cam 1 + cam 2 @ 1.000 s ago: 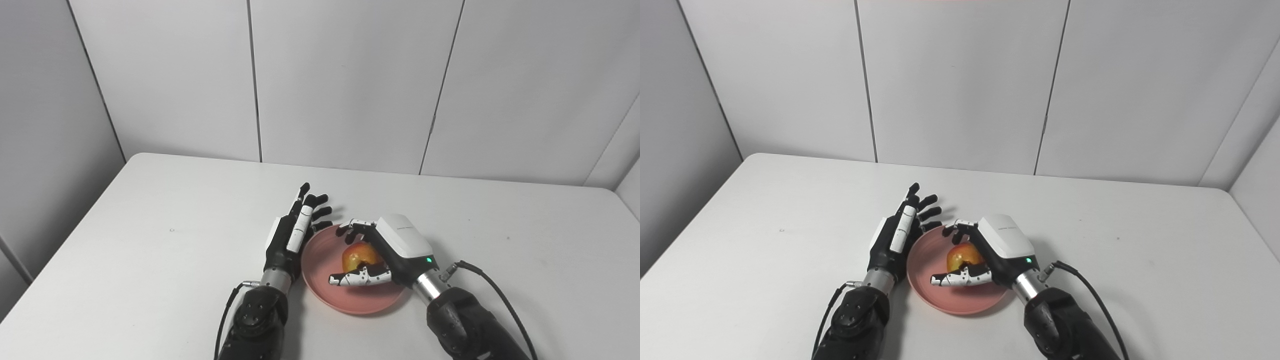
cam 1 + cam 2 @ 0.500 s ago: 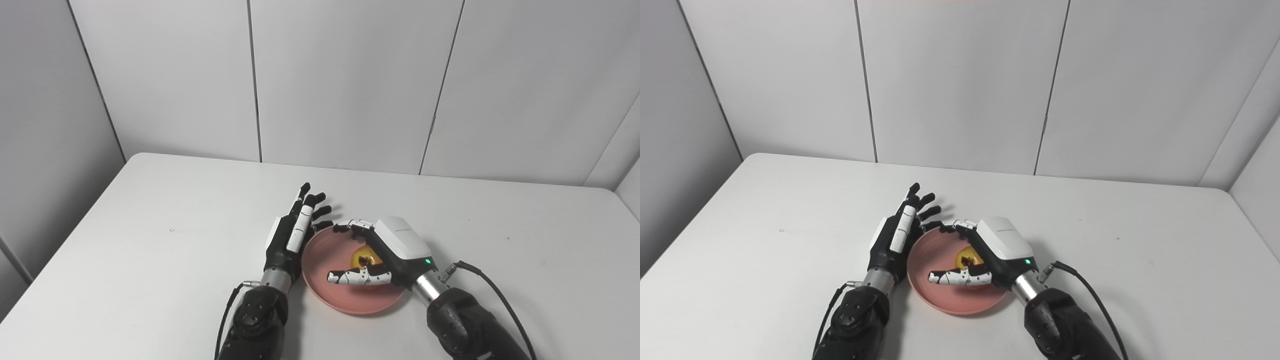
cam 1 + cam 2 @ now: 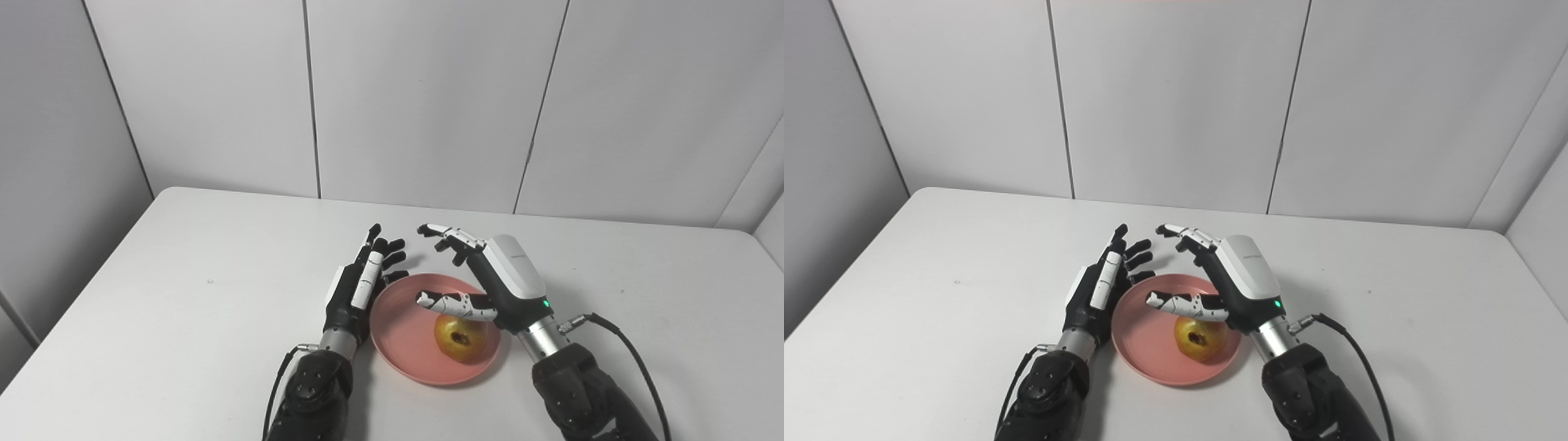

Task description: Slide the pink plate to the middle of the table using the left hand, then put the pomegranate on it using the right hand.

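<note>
Nearest to me, the round yellow-red pomegranate (image 3: 460, 337) sits on the shallow round pink plastic plate (image 3: 398, 324), in the plate's near-right part, with its dark calyx end facing up toward the cameras. I judge the fruit firm and fairly heavy for its size, with a smooth, leathery skin that could slip against hard fingertips; being round, it may roll on the plate if nudged. If I had to take it again, I would close on its widest girth from opposite sides, not on the calyx end. The plate itself looks light, stiff and low-rimmed, so I judge it slides easily on the smooth white table (image 3: 184, 306) and is best pushed at the rim, not lifted. Just above and behind the fruit, my right hand (image 3: 490, 282) holds nothing: its fingers are spread forward and its thumb (image 3: 450, 303) reaches out over the plate, clear of the pomegranate. My left hand (image 3: 361, 285) stands edge-on beside the plate's left rim, fingers extended and apart, holding nothing; whether it touches the rim I cannot tell. The plate lies near the middle of the table. Beyond stand plain grey wall panels (image 3: 422, 98).
</note>
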